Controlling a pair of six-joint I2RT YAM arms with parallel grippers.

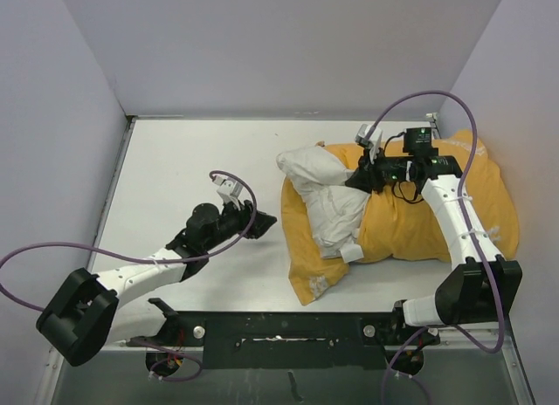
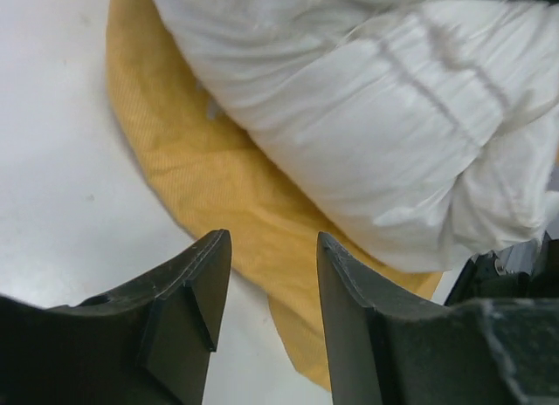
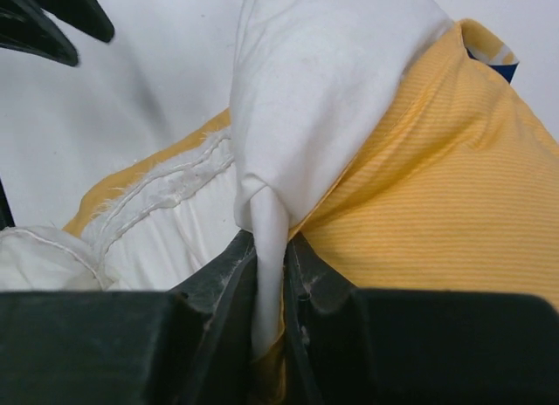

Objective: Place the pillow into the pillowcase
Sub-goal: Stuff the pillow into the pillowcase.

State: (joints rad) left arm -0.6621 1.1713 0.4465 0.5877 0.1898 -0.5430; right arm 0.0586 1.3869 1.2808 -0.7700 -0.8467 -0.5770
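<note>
The pillowcase (image 1: 419, 222) lies yellow side up on the right half of the table. A sliver of blue shows at its far edge (image 3: 498, 65). The white pillow (image 1: 327, 195) sits partly inside it, its crumpled left end sticking out of the mouth. My right gripper (image 1: 354, 180) is over the case, shut on a pinched fold of pillow (image 3: 323, 73) fabric right at the yellow hem (image 3: 437, 204). My left gripper (image 1: 266, 222) hovers well above the table, left of the mouth. It is open, with nothing between its fingers (image 2: 196, 283), facing the case's lip (image 2: 218, 187) and the pillow (image 2: 367, 117).
White walls close in the table (image 1: 175, 169) at the back and both sides. A black mounting bar (image 1: 279, 335) runs along the near edge between the arm bases. Purple cables (image 1: 463, 117) loop off both arms. The left gripper's fingertips (image 3: 35, 21) show at the right wrist view's top left.
</note>
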